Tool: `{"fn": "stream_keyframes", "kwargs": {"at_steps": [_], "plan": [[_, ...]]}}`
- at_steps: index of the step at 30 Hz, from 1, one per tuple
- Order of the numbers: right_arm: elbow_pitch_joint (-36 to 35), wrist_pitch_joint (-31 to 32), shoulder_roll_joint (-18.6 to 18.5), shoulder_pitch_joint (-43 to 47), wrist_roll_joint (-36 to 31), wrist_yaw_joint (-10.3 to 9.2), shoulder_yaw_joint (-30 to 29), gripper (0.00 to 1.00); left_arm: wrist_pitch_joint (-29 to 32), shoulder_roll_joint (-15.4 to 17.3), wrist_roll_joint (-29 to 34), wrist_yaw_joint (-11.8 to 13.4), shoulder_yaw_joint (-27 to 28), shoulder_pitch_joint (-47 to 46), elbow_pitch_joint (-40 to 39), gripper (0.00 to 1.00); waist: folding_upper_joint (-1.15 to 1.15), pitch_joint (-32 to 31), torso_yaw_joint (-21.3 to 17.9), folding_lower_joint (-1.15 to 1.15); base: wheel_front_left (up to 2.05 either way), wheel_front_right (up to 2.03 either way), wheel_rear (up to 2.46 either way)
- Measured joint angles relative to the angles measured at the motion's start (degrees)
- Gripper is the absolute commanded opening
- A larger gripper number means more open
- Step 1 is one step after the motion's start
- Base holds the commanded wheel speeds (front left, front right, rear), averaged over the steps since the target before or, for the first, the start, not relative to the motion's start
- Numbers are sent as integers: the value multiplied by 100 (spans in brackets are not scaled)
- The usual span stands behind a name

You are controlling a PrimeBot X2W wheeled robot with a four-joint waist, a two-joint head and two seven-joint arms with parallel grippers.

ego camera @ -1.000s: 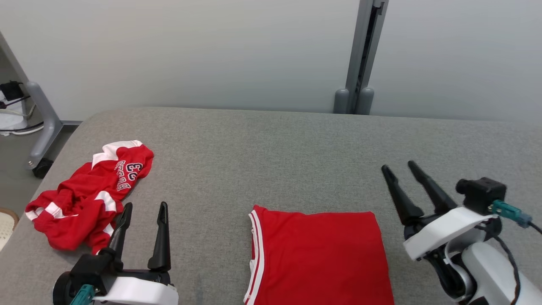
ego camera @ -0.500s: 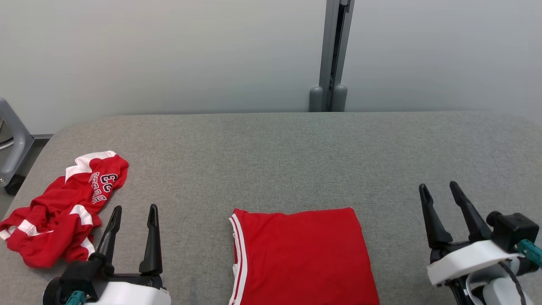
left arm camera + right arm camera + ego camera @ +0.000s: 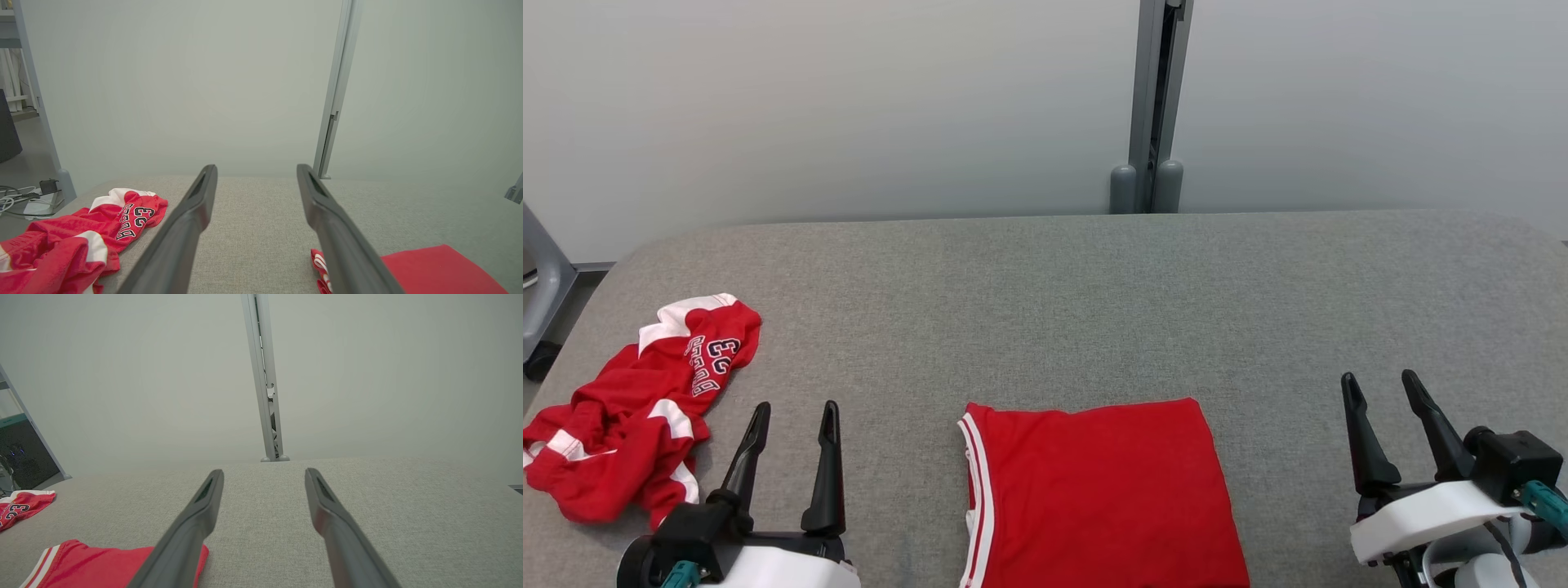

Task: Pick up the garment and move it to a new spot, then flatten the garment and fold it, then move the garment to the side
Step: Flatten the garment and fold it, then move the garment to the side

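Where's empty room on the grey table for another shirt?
The far half of the grey table, by the wall, is bare. So is the stretch between the folded red garment and the right hand. Crowded: the left, crumpled red jersey beside the left hand.

Soft, even light is falling from overhead and washing the pale grey wall (image 3: 849, 106) in a smooth gradient. In the head view the grey fabric-covered desk (image 3: 1054, 310) is showing its weave sharply. Faint, soft-edged shadows are lying under the rim of the crumpled red and white jersey (image 3: 629, 433). The folded plain red garment (image 3: 1103, 490) is reading as saturated, nearly flat colour. In the wrist views the wide lens is making the slim grey metal post (image 3: 265, 396) lean. The right tool (image 3: 263, 473) is blurring towards the bottom edge, its long dark fingers (image 3: 331, 526) catching a dull sheen.
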Motion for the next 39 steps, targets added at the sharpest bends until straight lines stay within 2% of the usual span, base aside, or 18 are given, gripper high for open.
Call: {"fn": "stream_keyframes", "kwargs": {"at_steps": [20, 32, 39], "plan": [[202, 18, 34, -1, -162, 0, 57, 100, 0, 0, 16, -14, -98, -19, 74, 100, 0, -31, 61, 0, 0, 0, 0], [705, 1572, -53, -437, 627, 0, 1055, 100, 0, 0, -8, -14, -175, -41, 191, 100, 0, 22, 163, 0, 0, 0, 0], [1532, 2245, 104, -879, 1007, 0, 1077, 100, 0, -3, -90, -15, -314, -131, 266, 100, 0, 80, 395, 0, 0, 0, 0]]}}
